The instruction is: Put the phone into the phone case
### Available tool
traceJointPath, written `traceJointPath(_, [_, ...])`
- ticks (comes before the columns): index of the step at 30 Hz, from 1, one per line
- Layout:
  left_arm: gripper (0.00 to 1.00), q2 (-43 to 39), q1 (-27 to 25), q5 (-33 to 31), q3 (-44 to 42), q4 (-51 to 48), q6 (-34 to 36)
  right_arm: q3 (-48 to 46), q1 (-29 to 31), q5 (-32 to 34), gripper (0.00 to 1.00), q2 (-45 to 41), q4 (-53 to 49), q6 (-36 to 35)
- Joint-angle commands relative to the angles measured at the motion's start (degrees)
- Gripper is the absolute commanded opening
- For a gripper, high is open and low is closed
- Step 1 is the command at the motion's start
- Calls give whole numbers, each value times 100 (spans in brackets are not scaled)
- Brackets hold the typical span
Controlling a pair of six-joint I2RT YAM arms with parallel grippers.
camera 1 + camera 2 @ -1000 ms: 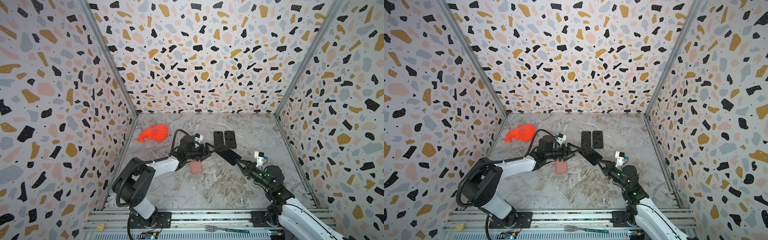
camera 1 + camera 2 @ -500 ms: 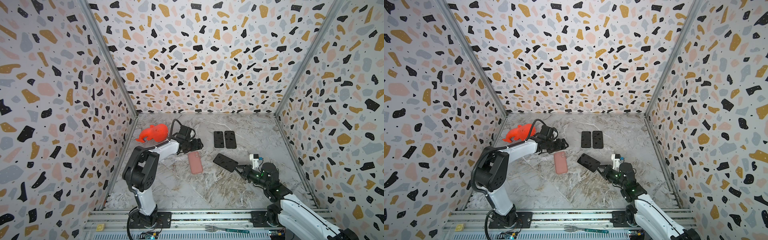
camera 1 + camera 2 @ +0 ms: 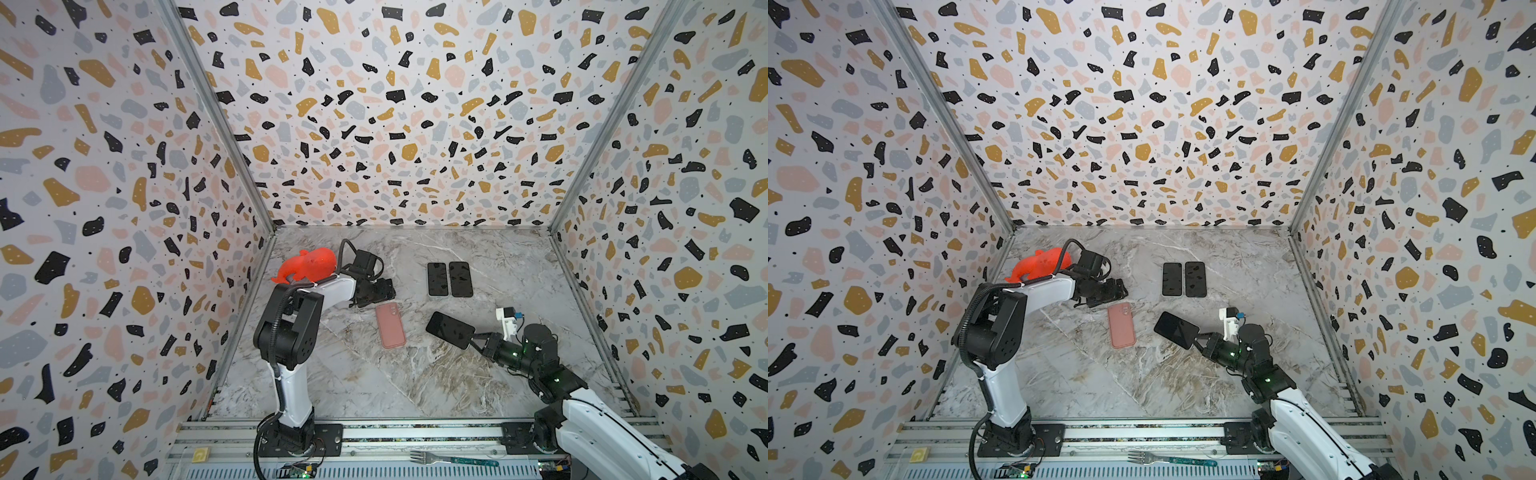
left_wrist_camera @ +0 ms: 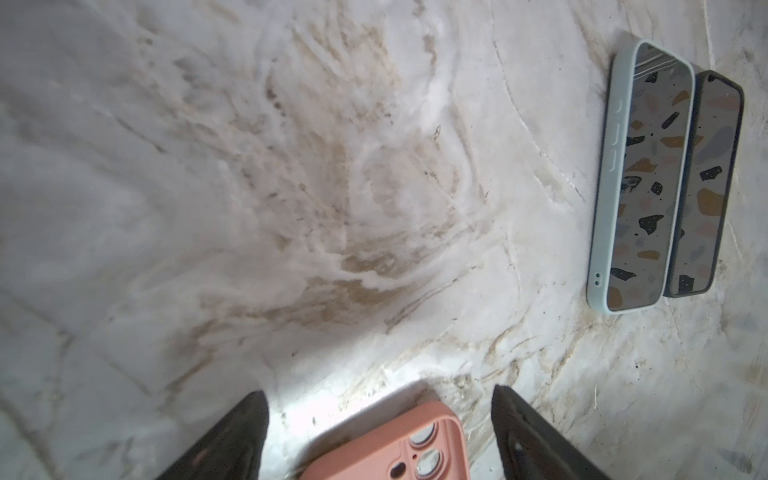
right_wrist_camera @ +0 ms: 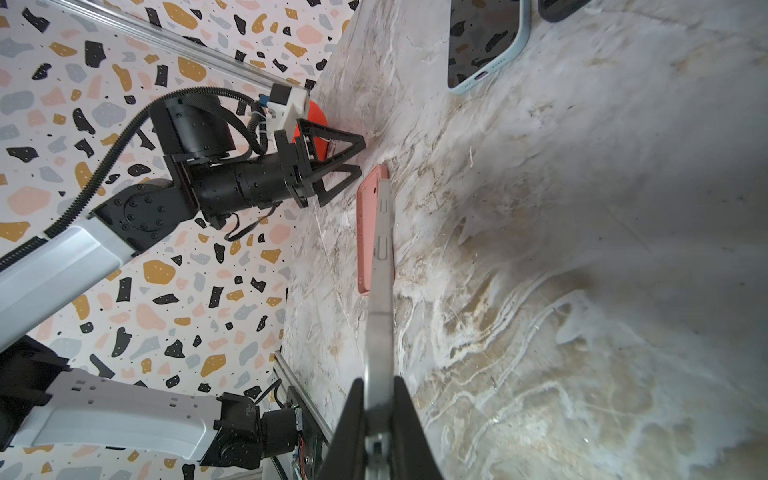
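Observation:
The pink phone case (image 3: 390, 325) (image 3: 1121, 325) lies flat on the marble table, its camera cut-outs toward the back. My left gripper (image 3: 388, 291) (image 3: 1121, 289) hovers just behind that end, open and empty. In the left wrist view the case's corner (image 4: 399, 449) lies between the spread fingers (image 4: 241, 436) without touching them. My right gripper (image 3: 473, 341) (image 3: 1198, 340) is shut on one end of the dark phone (image 3: 451, 330) (image 3: 1175, 330), held tilted to the right of the case. In the right wrist view the phone's edge (image 5: 380, 270) runs out from the gripper (image 5: 378, 399) toward the case (image 5: 365, 232).
Two more phones in cases, one light blue (image 3: 437, 279) (image 4: 636, 178) and one dark (image 3: 460, 279) (image 4: 702, 187), lie side by side at the back. A red toy whale (image 3: 307, 264) sits by the left wall behind the left arm. A fork (image 3: 453, 459) rests on the front rail.
My left gripper has pulled back from the phone toward the left rear and now sits behind the case. My right gripper has lowered the phone a little.

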Motion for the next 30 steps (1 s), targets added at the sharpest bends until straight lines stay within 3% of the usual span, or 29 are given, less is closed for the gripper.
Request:
traceJointPath(1, [86, 136, 7, 79, 112, 89, 23, 304, -9, -173, 0, -146, 129, -227])
traceJointPath(8, [86, 89, -80, 213, -2, 217, -4, 279, -9, -218, 0, -147, 102, -283])
traceJointPath(30, [82, -1149, -450, 532, -2308, 851, -277, 198, -13, -210, 0, -173, -123, -448])
